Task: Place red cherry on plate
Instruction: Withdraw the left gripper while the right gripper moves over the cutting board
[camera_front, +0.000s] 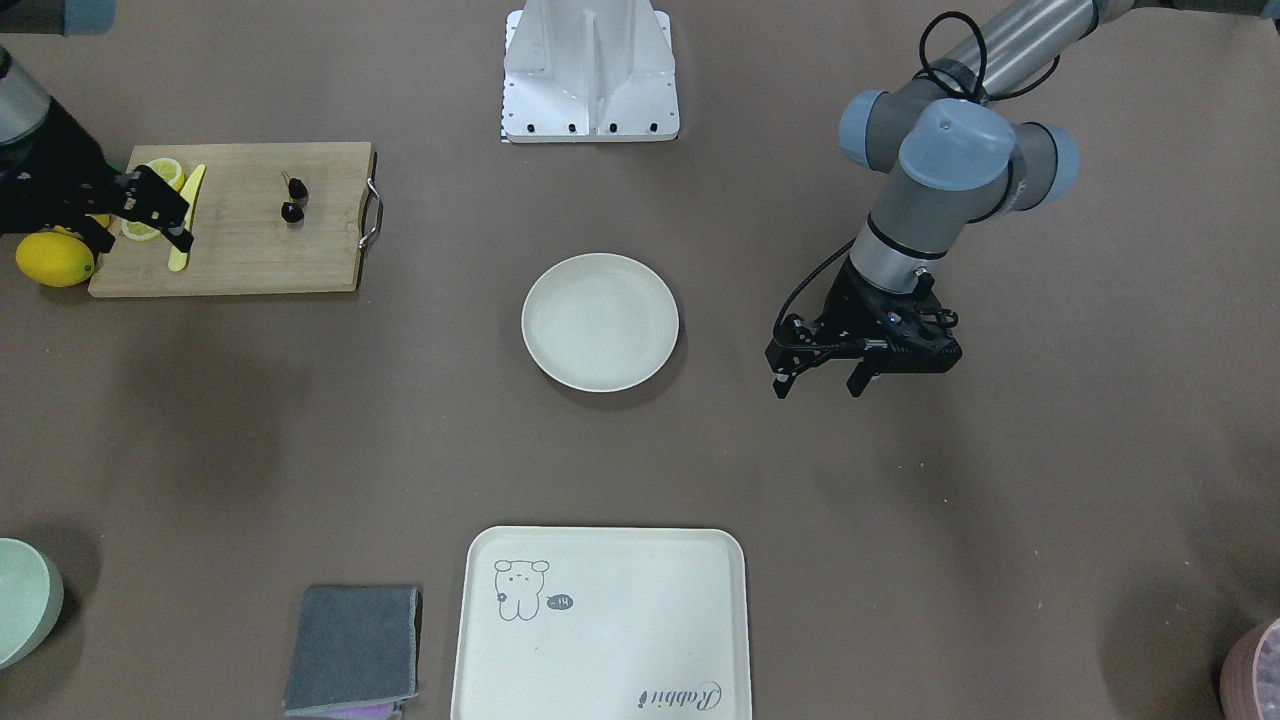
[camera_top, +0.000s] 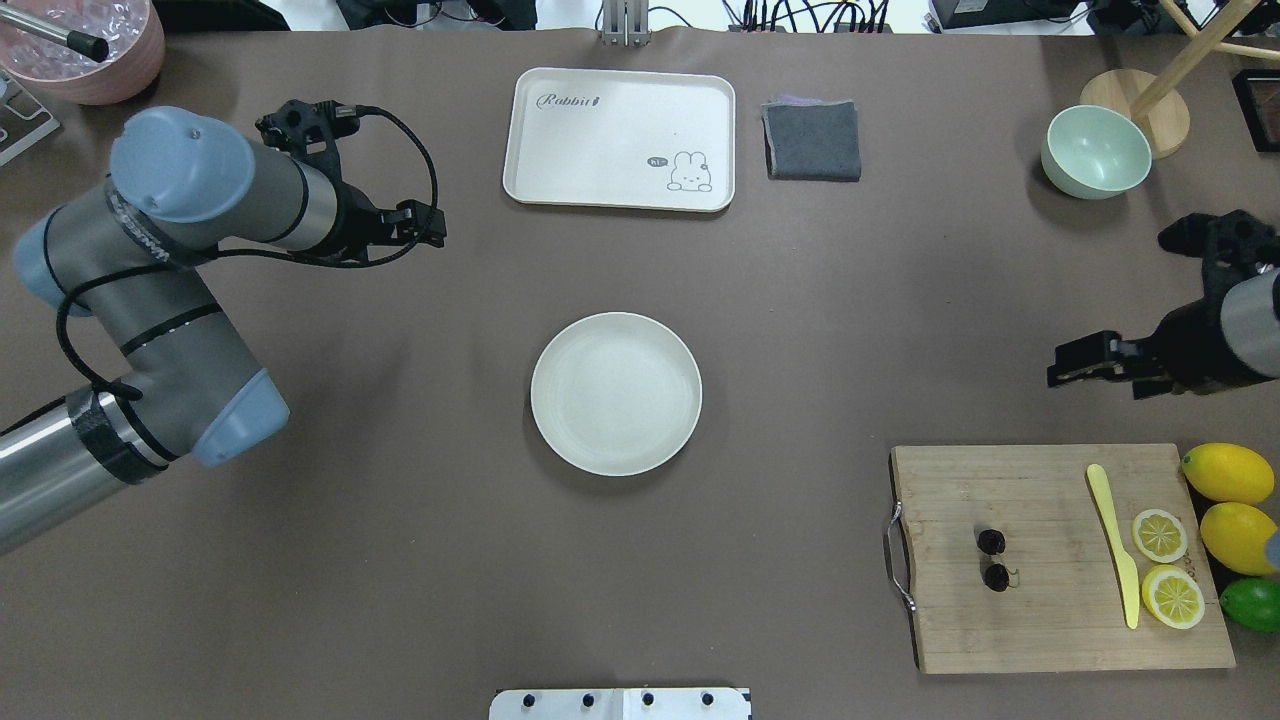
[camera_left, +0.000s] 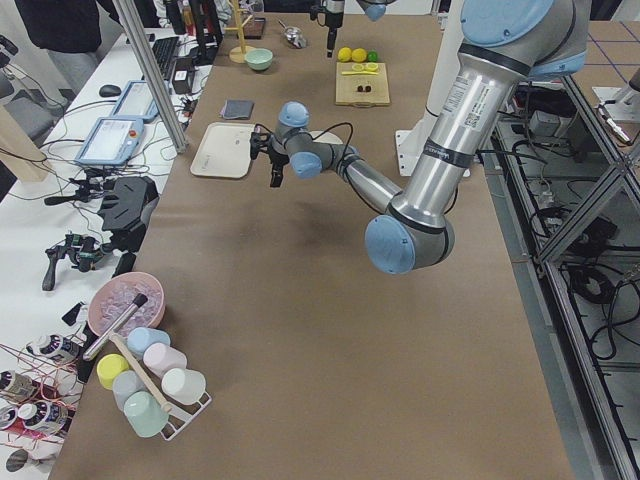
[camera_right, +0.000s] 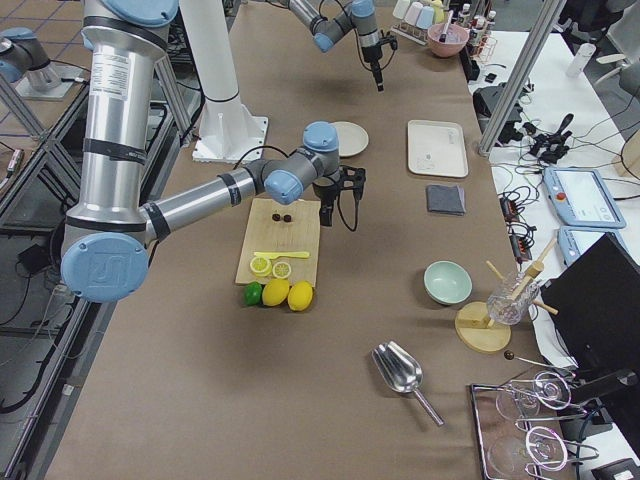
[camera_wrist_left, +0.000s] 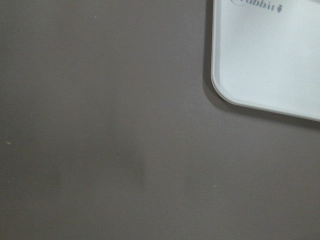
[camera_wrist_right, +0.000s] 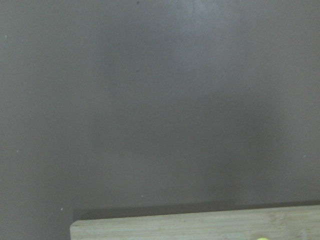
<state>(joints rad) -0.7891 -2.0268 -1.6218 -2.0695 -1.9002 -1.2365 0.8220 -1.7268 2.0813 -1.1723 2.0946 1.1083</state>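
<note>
We find the red cherry (camera_top: 996, 576) on the cutting board (camera_top: 1050, 620), its long axis running away from the robot, apart from the plate (camera_top: 616, 393). The left hand (camera_front: 820, 384) and right hand (camera_top: 1100, 370) hang with fingers spread

I saw the near left arm (camera_left: 440, 150) stretched over the brown bench (camera_left: 300, 330), its pincer (camera_left: 274, 180) hanging just beside the cream tray (camera_left: 228, 150). At the far end lay a wooden board (camera_left: 362, 88), lemons (camera_left: 351, 55) and a pale green bowl (camera_left: 259, 59).
</note>
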